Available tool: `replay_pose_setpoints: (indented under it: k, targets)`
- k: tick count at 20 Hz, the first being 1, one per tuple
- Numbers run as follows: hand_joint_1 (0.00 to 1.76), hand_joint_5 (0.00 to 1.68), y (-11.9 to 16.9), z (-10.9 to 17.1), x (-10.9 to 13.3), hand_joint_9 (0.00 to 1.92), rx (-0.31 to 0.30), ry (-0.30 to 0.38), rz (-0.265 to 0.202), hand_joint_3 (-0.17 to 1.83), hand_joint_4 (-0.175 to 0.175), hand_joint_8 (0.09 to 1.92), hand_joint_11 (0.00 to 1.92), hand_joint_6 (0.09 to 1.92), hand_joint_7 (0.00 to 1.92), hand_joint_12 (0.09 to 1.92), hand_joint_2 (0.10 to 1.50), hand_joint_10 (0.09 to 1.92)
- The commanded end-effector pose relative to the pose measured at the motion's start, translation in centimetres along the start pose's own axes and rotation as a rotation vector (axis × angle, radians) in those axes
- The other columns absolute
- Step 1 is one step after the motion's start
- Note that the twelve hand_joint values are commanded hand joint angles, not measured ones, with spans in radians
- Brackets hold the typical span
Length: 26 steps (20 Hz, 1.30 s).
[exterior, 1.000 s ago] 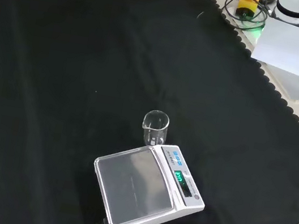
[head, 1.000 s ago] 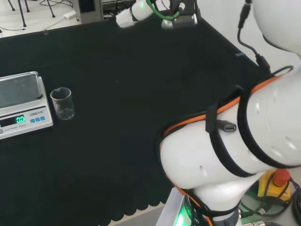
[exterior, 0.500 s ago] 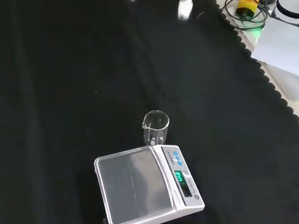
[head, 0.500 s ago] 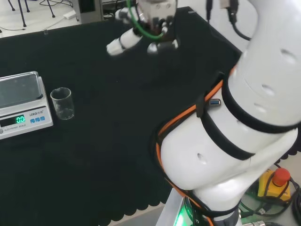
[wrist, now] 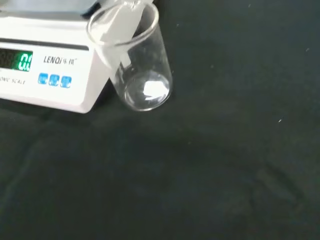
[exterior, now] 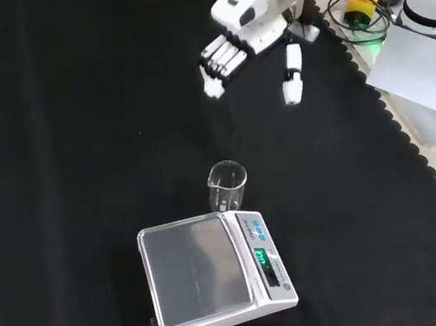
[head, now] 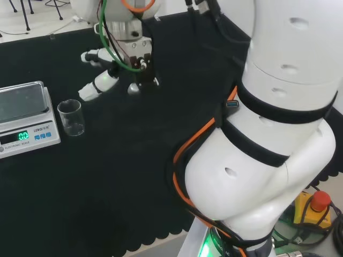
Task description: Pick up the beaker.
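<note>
A small clear glass beaker (head: pixel 71 118) (exterior: pixel 227 186) (wrist: pixel 136 65) stands upright on the black cloth, right beside a white scale. It looks empty. The hand (head: pixel 107 67) (exterior: pixel 251 39) hangs above the cloth with its fingers (exterior: pixel 218 63) straight and spread from the thumb (exterior: pixel 291 75), holding nothing. In the head view the hand is to the right of the beaker and a little farther off; in the front view it is well above the beaker. A gap of cloth separates them.
A white electronic scale (head: pixel 24 120) (exterior: pixel 212 275) (wrist: pixel 45 55) with a lit green display stands against the beaker. The arm's big white links (head: pixel 268 134) take up the head view's right. Cables, a paper sheet (exterior: pixel 426 68) and a red button (head: pixel 320 201) lie beyond the cloth's scalloped edge.
The hand has come down and travelled toward the beaker: leftward in the head view, lower in the front view. The arm's links have swung with it. Beaker and scale have not moved.
</note>
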State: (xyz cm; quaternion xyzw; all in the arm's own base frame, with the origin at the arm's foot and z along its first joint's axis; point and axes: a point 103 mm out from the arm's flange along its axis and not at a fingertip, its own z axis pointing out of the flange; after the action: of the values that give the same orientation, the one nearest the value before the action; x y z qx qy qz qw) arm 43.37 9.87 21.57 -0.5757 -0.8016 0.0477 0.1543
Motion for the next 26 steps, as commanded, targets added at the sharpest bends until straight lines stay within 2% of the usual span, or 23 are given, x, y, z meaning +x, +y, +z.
replay_pose_setpoints:
  k: [1,4,7,13,20,26]
  targets:
    - [0.56,0.14,5.0,4.4,-2.7,0.18,0.086,0.03,-0.042,0.19,0.006,0.66,0.0,0.09,0.13,1.42,0.67,0.89]
    - [0.56,0.14,7.0,6.5,-3.6,0.18,0.131,0.057,-0.053,0.19,0.007,0.66,0.0,0.09,0.13,1.42,0.68,0.89]
    - [0.56,0.13,8.4,7.9,-3.2,0.17,0.165,0.052,-0.073,0.19,0.009,0.66,0.0,0.09,0.11,1.42,0.68,0.89]
    - [0.56,0.1,10.5,7.7,-2.1,0.17,0.18,0.026,-0.093,0.18,0.013,0.65,0.0,0.09,0.09,1.42,0.68,0.89]
    - [0.56,0.08,10.4,5.8,0.9,0.16,0.166,0.009,-0.158,0.18,0.016,0.65,0.0,0.09,0.08,1.42,0.68,0.89]
    - [0.54,0.05,10.4,7.8,2.7,0.16,0.232,0.005,-0.188,0.17,0.021,0.65,0.0,0.09,0.07,1.42,0.67,0.89]
